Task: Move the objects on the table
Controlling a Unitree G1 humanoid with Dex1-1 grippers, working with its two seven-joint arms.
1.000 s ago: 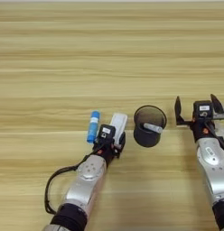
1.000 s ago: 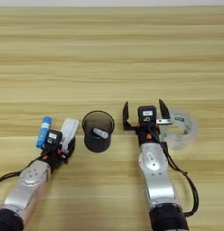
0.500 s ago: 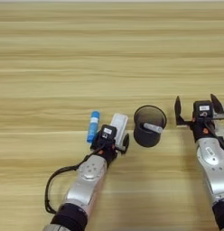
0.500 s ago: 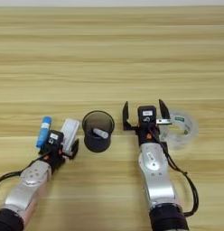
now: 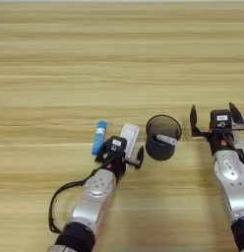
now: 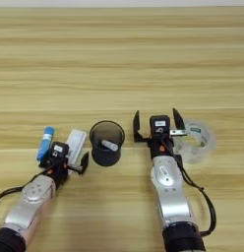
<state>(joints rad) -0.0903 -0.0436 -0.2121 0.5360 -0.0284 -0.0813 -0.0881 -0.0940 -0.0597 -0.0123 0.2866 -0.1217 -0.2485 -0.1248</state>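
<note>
Wooden table [image 5: 119, 59] lies under both spread-fingered grippers; only the right eye view shows most of the clear tape roll [image 6: 198, 141]

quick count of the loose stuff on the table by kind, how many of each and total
Blue tube: 1
White cassette: 1
Black cup: 1
Small white tube inside the cup: 1
Clear tape roll: 1
Total: 5
</note>
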